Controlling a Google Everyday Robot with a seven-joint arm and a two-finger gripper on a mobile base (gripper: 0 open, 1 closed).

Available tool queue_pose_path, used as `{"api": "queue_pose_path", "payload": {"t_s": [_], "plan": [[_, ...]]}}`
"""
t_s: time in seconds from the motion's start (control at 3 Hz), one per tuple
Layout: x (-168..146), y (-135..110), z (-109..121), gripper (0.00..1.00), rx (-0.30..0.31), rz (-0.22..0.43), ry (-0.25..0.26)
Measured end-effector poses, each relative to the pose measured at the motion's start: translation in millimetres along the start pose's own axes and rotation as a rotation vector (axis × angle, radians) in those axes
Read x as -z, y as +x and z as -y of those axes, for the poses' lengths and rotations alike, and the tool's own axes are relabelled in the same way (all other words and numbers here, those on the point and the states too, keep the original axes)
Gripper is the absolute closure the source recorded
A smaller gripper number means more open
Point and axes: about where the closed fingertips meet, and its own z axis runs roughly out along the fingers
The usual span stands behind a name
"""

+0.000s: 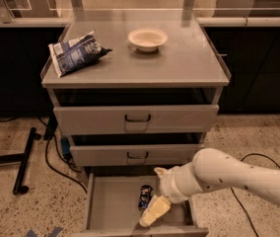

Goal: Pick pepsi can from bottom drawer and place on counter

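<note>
The claw (155,212), wide open, hangs just right of the pepsi can (145,196) in the bottom drawer (111,206); it should centre leftward first.

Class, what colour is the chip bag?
Chip bag: blue and white, camera view. Claw hangs over bottom drawer.

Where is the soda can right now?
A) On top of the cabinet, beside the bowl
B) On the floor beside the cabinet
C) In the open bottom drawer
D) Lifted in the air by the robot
C: the can lies on the floor of the open bottom drawer, and the gripper hangs over the drawer just to the can's right.
</note>
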Motion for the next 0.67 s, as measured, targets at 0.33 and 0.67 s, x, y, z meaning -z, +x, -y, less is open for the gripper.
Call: {"api": "queue_pose_path", "payload": {"t_s": [0.33,0.67], "plan": [[-6.8,-2.9,14.8,0.0,-0.012,0.034,0.052],[-6.9,-2.9,15.0,0.0,-0.012,0.034,0.052]]}}
